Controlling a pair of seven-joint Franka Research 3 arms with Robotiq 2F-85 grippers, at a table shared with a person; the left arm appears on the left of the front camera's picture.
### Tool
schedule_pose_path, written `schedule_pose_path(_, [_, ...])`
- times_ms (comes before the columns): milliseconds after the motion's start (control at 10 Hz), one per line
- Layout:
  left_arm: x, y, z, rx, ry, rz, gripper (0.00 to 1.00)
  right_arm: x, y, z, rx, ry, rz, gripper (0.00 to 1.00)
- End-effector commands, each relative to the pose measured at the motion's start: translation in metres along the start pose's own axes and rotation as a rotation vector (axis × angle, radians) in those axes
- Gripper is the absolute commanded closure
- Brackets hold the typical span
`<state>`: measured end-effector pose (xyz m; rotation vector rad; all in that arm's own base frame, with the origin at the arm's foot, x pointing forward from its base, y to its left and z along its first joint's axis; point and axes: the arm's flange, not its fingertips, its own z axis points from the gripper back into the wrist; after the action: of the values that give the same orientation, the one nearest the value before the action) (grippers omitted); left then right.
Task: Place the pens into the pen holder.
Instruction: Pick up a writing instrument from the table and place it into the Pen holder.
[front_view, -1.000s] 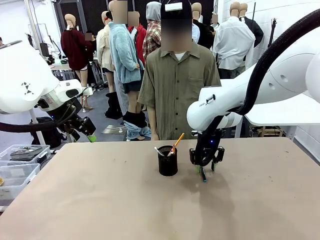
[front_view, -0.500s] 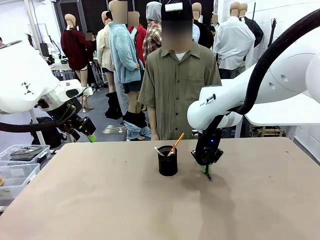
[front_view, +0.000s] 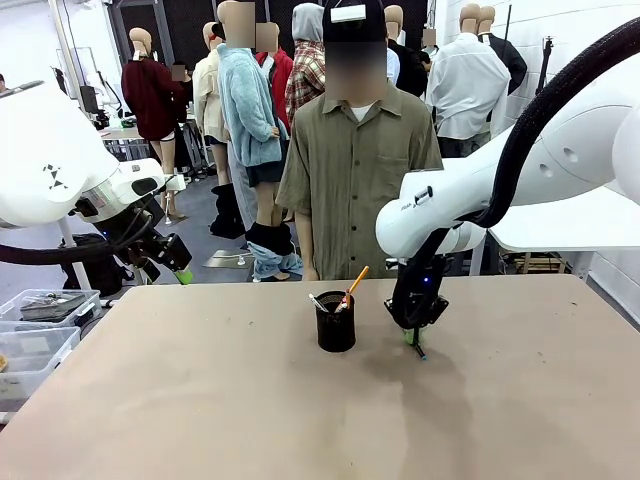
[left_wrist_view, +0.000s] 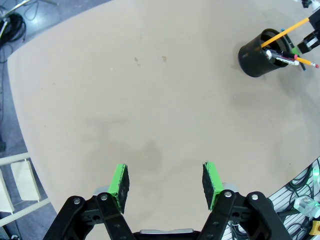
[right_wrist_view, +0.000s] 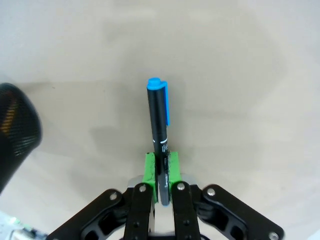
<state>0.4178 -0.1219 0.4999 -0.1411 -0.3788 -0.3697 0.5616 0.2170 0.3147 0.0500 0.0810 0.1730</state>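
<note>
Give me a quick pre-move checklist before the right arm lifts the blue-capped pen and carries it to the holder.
1. Grip: right gripper shut on the dark pen, both pads against the barrel. Ok.
2. Pen alignment: it lies across the fingers, blue cap away from the wrist. Ok.
3. Pen holder upright on the table, just to the gripper's left. Ok.
4. Room in the holder: yellow pencil and white pen already inside; free space cannot tell.
5. Left gripper open, empty, far from the holder. Ok.
6. Person's hands near the holder: none.
</note>
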Motion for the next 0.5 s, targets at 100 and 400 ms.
schedule_pose_path(100, [0.001,-0.001,0.002,0.017,-0.002,0.002,0.23,-0.022,-0.049,0.078,0.081,-0.109,-0.007,1.00])
schedule_pose_path(400, [0.001,-0.001,0.002,0.017,-0.002,0.002,0.23,-0.043,-0.063,0.140,0.288,-0.211,0.238,1.00])
